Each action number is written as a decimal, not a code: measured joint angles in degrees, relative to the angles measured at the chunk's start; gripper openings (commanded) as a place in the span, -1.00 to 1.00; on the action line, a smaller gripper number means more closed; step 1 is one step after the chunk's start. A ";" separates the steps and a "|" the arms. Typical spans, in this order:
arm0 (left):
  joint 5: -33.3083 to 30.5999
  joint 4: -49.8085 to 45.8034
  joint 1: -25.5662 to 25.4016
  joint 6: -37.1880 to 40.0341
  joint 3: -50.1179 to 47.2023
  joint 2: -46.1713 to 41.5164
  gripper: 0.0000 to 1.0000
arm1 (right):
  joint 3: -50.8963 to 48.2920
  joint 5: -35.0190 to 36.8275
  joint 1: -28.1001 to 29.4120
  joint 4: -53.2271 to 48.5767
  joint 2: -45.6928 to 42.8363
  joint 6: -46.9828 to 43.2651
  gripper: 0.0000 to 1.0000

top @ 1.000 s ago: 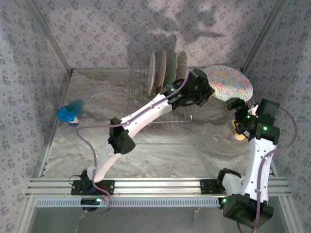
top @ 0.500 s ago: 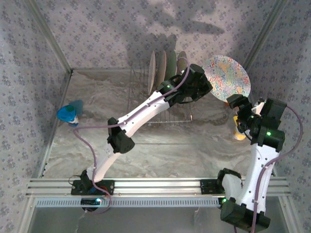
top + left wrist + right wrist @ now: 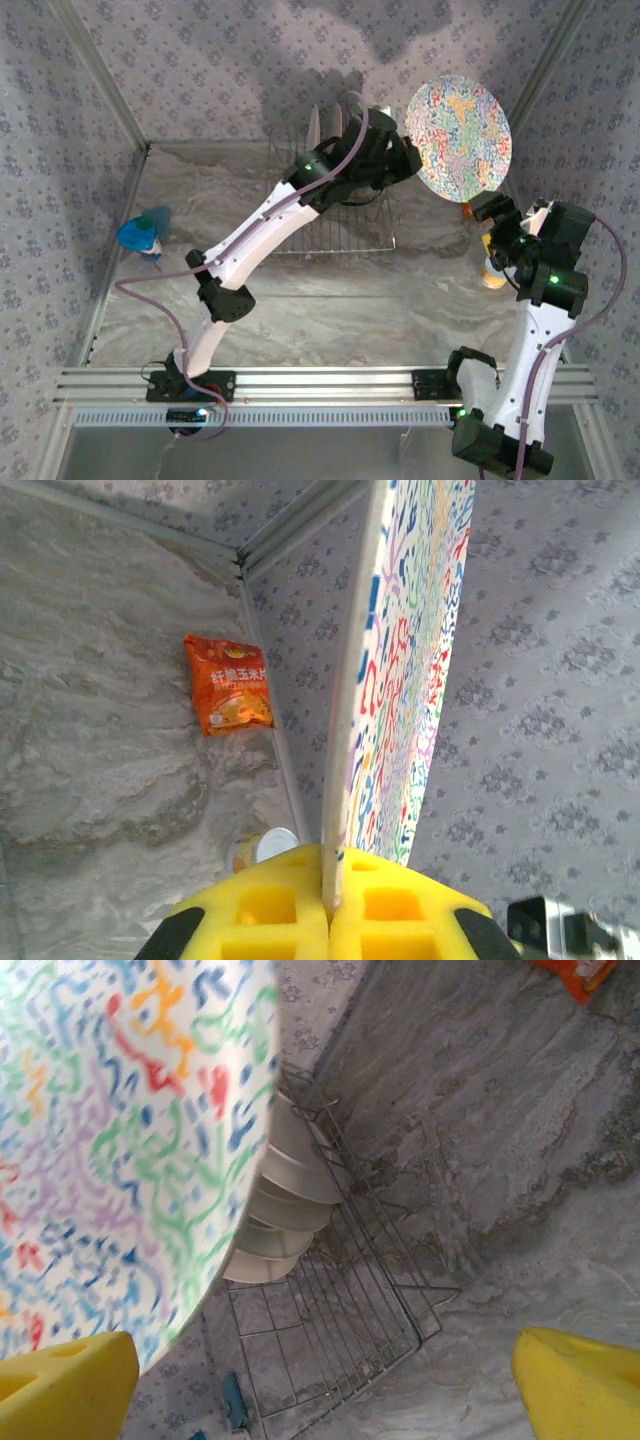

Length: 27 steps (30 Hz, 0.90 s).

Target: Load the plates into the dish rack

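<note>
My left gripper (image 3: 406,160) is shut on the rim of a multicolour floral plate (image 3: 458,138), holding it lifted and nearly upright, to the right of the dish rack (image 3: 330,228). In the left wrist view the plate (image 3: 400,660) stands edge-on, pinched between the yellow pads of the left gripper (image 3: 328,885). Several pale plates (image 3: 285,1200) stand upright in the back of the wire dish rack (image 3: 350,1300). My right gripper (image 3: 492,218) hangs just below the lifted plate, open and holding nothing. Its wrist view shows the right gripper (image 3: 320,1390) wide apart, with the floral plate (image 3: 110,1130) close at the left.
An orange snack packet (image 3: 230,683) lies by the right wall. A yellow can with a white lid (image 3: 265,848) lies near it, beside my right arm (image 3: 492,272). A small blue bowl (image 3: 140,235) sits at the left wall. Patterned walls close in three sides.
My left arm has raised the floral plate higher and turned it somewhat, moving back toward the rack. The right gripper has stayed open and shifted slightly.
</note>
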 measured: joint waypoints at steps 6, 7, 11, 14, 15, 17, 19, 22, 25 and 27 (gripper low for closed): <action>-0.02 -3.56 1.07 7.56 -4.39 -7.63 -1.00 | 0.46 -4.50 -0.15 3.15 1.40 -3.52 0.96; -0.07 -3.67 1.33 8.48 -6.60 -9.51 -1.00 | 0.90 -5.25 -0.15 3.17 1.95 -4.13 0.96; 0.17 -2.67 4.00 11.32 -21.05 -20.79 -1.00 | 2.29 -8.72 -0.15 5.35 2.91 -6.25 0.95; 1.79 -0.76 8.04 12.00 -32.15 -28.85 -1.00 | 2.36 -12.04 -0.13 7.98 2.80 -6.88 0.93; 2.38 -0.13 9.55 12.09 -35.08 -30.91 -1.00 | 2.36 -12.92 -0.07 8.81 2.82 -6.99 0.92; 3.87 1.46 13.05 12.33 -41.57 -35.47 -1.00 | 2.40 -15.08 0.81 10.97 2.99 -7.80 0.90; 6.01 2.54 16.72 12.87 -46.82 -39.30 -1.00 | 2.95 -17.07 2.45 12.57 3.63 -9.16 0.91; 11.91 3.39 22.53 14.10 -53.40 -44.37 -1.00 | 4.87 -19.96 6.27 14.19 6.21 -11.67 0.93; 18.93 3.48 28.06 16.06 -57.70 -48.22 -1.00 | 7.26 -22.16 11.87 14.80 10.23 -14.99 0.95; 23.96 3.41 31.39 17.92 -59.54 -50.14 -1.00 | 8.02 -22.53 15.85 15.26 12.59 -16.68 0.99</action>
